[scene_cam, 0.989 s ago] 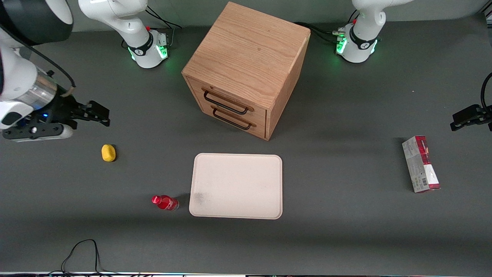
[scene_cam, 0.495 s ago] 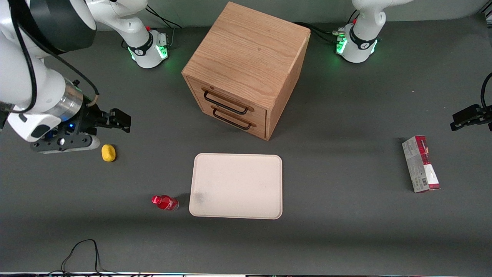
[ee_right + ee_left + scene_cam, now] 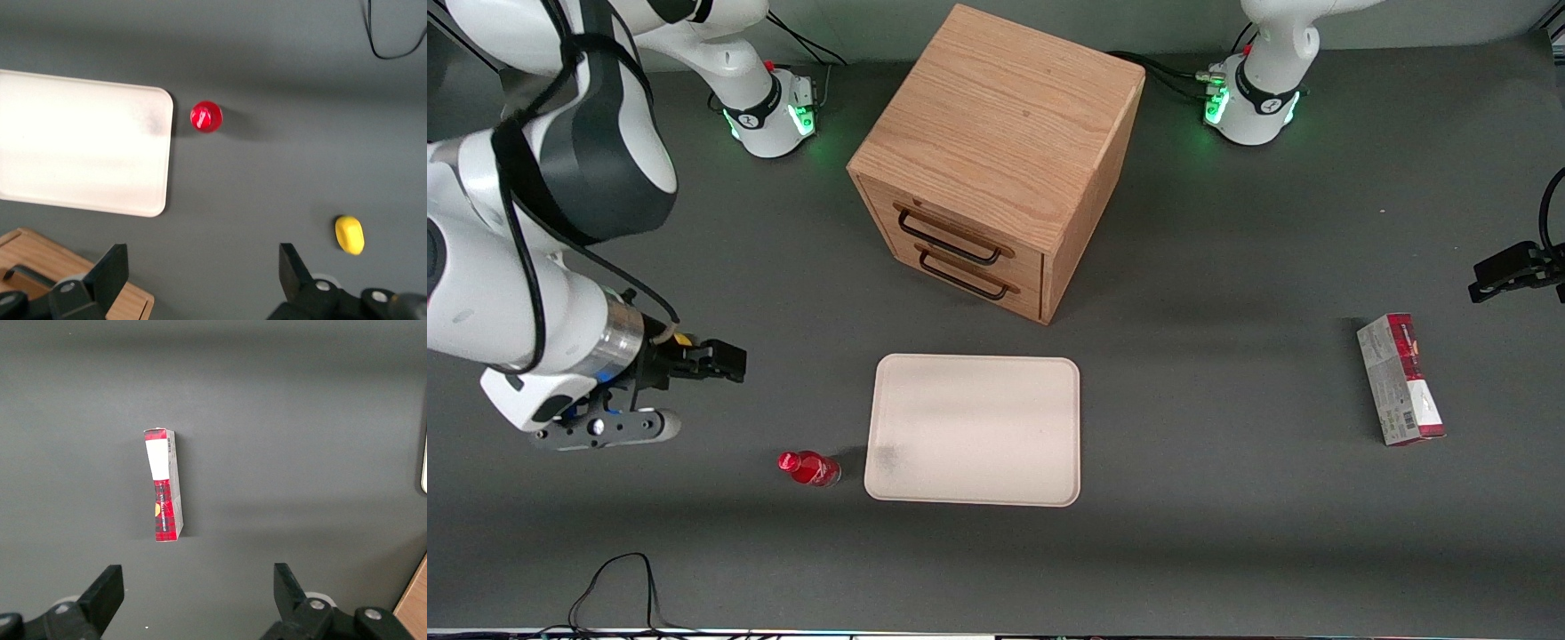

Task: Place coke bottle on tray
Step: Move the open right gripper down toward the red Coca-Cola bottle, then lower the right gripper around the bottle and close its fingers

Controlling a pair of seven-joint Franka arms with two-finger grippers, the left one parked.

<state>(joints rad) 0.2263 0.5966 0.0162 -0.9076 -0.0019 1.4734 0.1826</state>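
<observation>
Hand (image 3: 725, 360) moved nearer, red-capped coke bottle (image 3: 809, 468) upright

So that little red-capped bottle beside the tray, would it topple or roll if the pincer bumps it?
Probably yes. The coke bottle stands upright on the table, small and narrow, so a sideways nudge could tip it. Being round, it would likely roll once down. The open pincer hangs above the table, apart from it, nearer to the front camera than before.

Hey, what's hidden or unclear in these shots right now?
- Lemon-yellow object: front view, hidden under the working arm.
- Coke bottle: wrist view shows only its cap; label unreadable.
- Tray: wrist view, cut by the edge.
- End effector: open, cropped behind the fingertips.
</observation>
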